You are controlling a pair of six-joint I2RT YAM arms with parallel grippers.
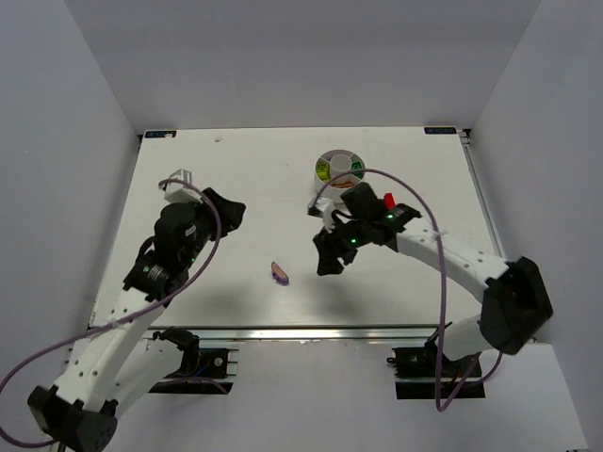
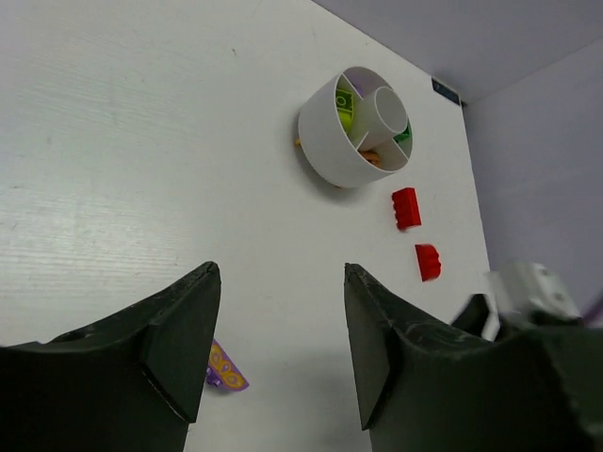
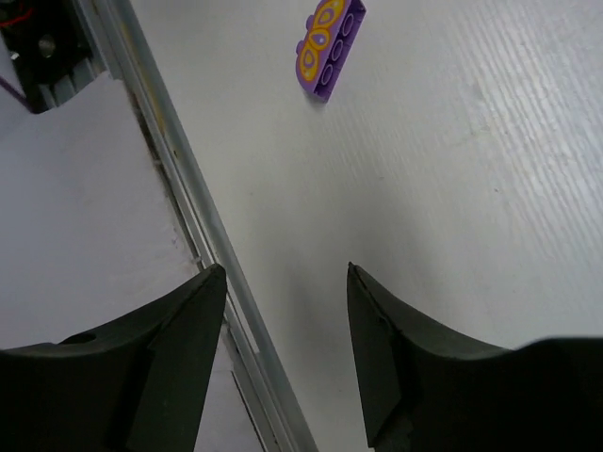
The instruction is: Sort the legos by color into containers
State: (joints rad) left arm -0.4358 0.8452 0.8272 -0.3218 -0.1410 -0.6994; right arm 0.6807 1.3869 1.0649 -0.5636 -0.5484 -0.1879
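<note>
Left tool (image 2: 280,287) spread, empty; right tool (image 3: 285,281) also spread, nothing between its fingers, hanging near the middle of the table. White dish (image 1: 339,168) at 1 o'clock from table centre, with green, yellow-green and orange legos (image 2: 343,102) in its wedges. In the left wrist view a red brick (image 2: 406,207) and a second red brick (image 2: 428,261) lie loose at 5 o'clock of the dish; a purple brick (image 1: 280,274) lies alone at 7 o'clock of centre, touching neither tool.

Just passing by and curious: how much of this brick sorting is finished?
Partly done. The white dish already holds sorted bricks in green, yellow-green and orange. Nothing is in hand: the left fingers and right fingers are open and empty. Left outside: two red bricks and one purple brick.
</note>
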